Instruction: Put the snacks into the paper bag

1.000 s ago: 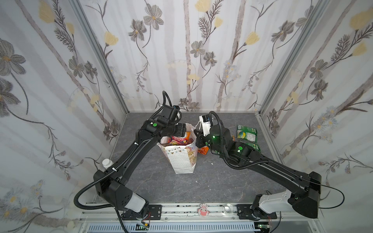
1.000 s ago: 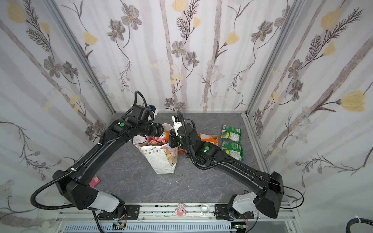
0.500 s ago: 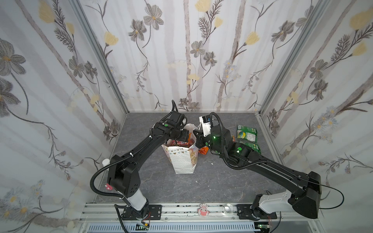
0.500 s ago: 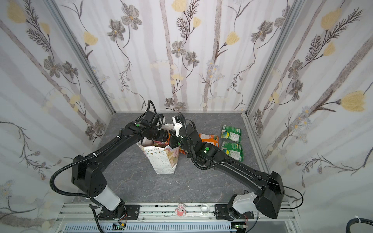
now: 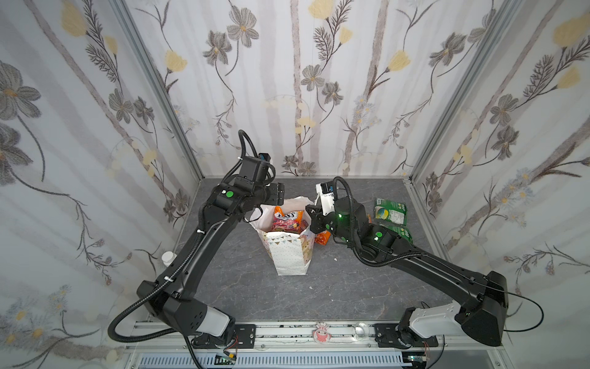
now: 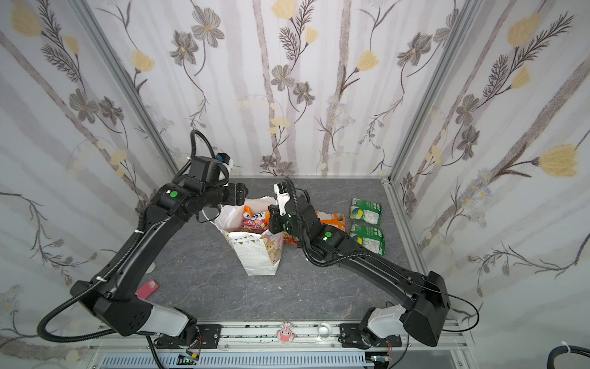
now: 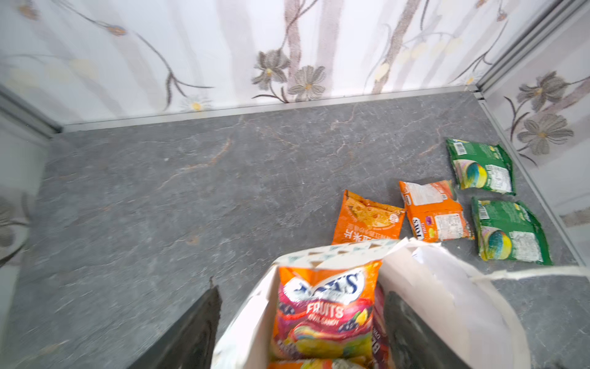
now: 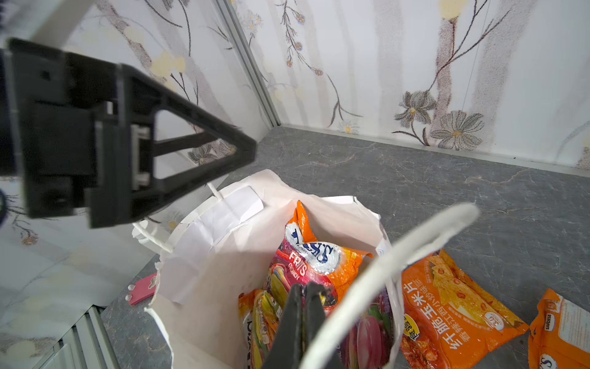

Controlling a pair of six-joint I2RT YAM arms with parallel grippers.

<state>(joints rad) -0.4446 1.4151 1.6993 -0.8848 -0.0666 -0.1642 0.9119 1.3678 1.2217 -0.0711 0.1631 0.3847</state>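
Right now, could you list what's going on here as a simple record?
Bag: white paper bag, upright, mouth open
Inside: FOX'S candy bag on top of other packets
Left out: two green packets and two orange packets, on the table beside the bag
Left gripper: open, above the bag's rim
Right gripper: shut, at the bag's rim
Progress: partly packed

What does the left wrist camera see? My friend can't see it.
A white paper bag stands open with a colourful candy bag inside, between two black robot fingers. Beyond it, two orange packets and two green packets lie on the grey table.
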